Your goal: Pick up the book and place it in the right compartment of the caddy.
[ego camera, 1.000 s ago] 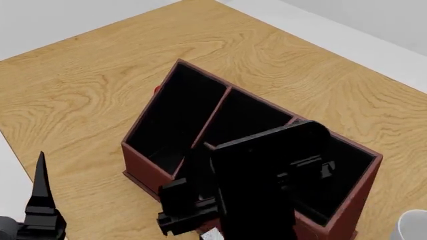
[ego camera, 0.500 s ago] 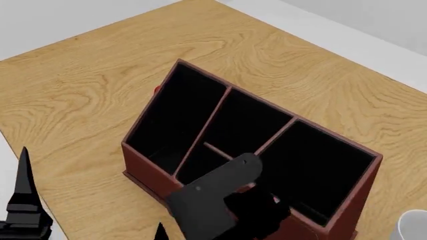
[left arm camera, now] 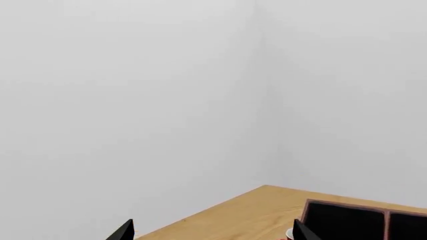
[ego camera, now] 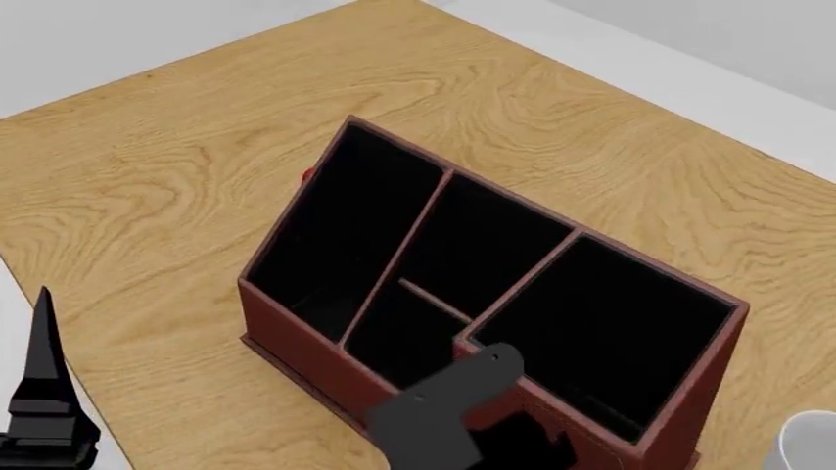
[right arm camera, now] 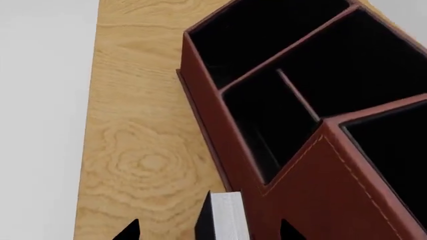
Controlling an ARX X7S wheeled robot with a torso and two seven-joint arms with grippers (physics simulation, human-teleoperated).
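The reddish-brown caddy [ego camera: 281, 328] with black lining stands in the middle of the wooden table. Its tall right compartment [ego camera: 660, 272] is empty. The black book [right arm camera: 225, 216] with a white page edge stands on the table against the caddy's outer wall [right arm camera: 313, 185]. My right gripper [right arm camera: 210, 231] is open, its two fingertips wide apart on either side of the book, touching neither side. In the head view the book is hidden under my right arm [ego camera: 438, 426]. My left gripper [left arm camera: 212, 232] is open and empty, held off the table's left edge.
A white cup [ego camera: 810, 443] stands at the table's near right. A small red thing [ego camera: 307, 177] shows behind the caddy's far left wall. One left finger [ego camera: 45, 367] points up at the table's near left edge. The left wrist view shows mostly white walls.
My right arm has pulled back and down from over the caddy, uncovering its compartments. My left gripper has shifted a little to the left.
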